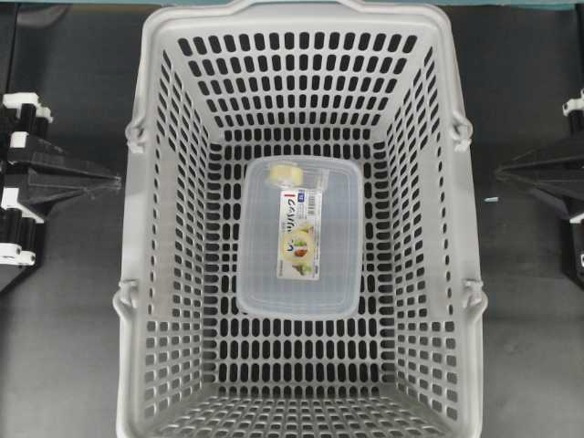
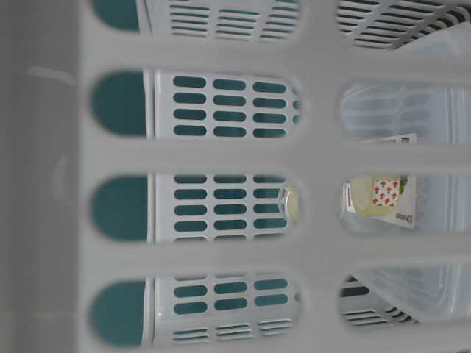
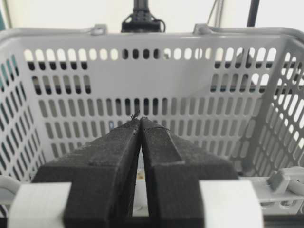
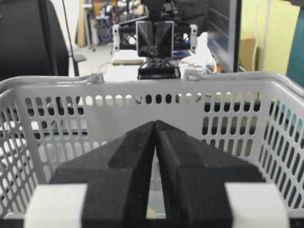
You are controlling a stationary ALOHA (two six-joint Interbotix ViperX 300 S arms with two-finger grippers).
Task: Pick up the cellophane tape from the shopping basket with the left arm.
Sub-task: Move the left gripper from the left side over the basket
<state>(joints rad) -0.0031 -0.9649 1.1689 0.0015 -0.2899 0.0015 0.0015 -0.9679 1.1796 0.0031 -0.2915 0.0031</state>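
Right, the shopping basket (image 1: 301, 55) fills the middle of the overhead view, a big light-grey tub sitting on the dark surface (image 1: 64, 347), its walls and floor punched with rows of oblong slots. Flanking it, well outside the rim, sit the two arms: the left gripper (image 1: 114, 181) pointing in from the left side, the right gripper (image 1: 502, 173) mirroring it from the right. Both sets of jaws are pressed together and hold nothing; the wrist views show the black fingertips meeting with only a sliver between them, each aimed at the outer basket wall.

Down on the basket floor lies the clear box (image 1: 299, 239), a rectangular plastic container with a colourful fruit label, roughly central. And tucked at its far end, toward the top of the overhead view, there's the cellophane tape (image 1: 287, 174), a small pale-yellow ring in clear wrapping. It seems to rest on the box lid, though whether it sits on or just against the box is hard to call from above.

Now, handling: my read is that the roll is light and stiff enough to take a firm pinch, but the wrapping looks slick, so a glancing grip could let it skate. The best hold is probably across the ring, jaws spread wide first, coming straight down past the high wall, squeezing the outer faces rather than the loose wrapper.
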